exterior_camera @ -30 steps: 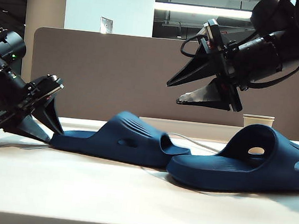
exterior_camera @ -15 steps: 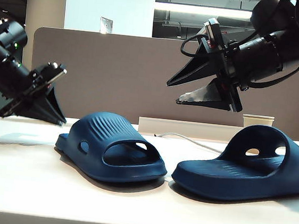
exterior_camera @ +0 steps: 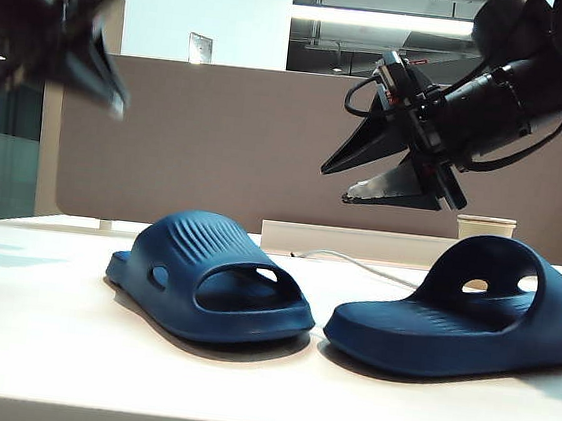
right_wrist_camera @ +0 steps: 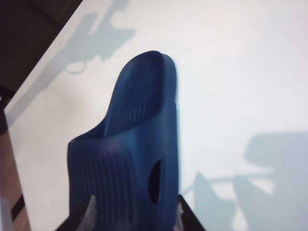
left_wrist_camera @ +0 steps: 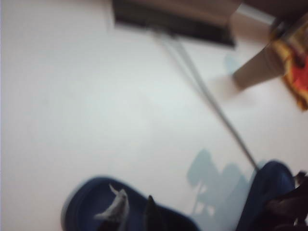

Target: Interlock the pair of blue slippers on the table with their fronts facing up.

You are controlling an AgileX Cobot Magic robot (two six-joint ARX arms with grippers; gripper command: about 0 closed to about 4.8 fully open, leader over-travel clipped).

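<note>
At the far left of the exterior view the left claw [exterior_camera: 101, 56] is seen blurred and high above the surface [exterior_camera: 38, 326], well apart from both slippers; in its wrist view the fingertips [left_wrist_camera: 118, 207] stand narrow, almost together, with nothing between them. Below and to its right the left slipper [exterior_camera: 212, 276] rests sole-down on the surface, its ribbed strap up and its open front turned toward the near right. Just beside it, apart by a thin gap, the right slipper [exterior_camera: 471, 316] lies sole-down too, its strap arching at the right. Above the gap and the right slipper the right claw [exterior_camera: 349, 183] hangs with its jaws spread wide and empty, pointing down and left. A paper cup [exterior_camera: 485, 228] and a thin cable [exterior_camera: 356, 264] lie farther back, against the partition [exterior_camera: 218, 144]. Neither slipper is judged to be gripped now, and the left one has already been turned, so the step in hand is taken to be a new grasp. It would be done well if one slipper were taken by its strap or side edge, squarely, so that it does not twist when lifted, while the other is steadied; the lifted one should be turned and slid through the other's strap with both fronts kept up. The cable and cup should be kept clear.
</note>
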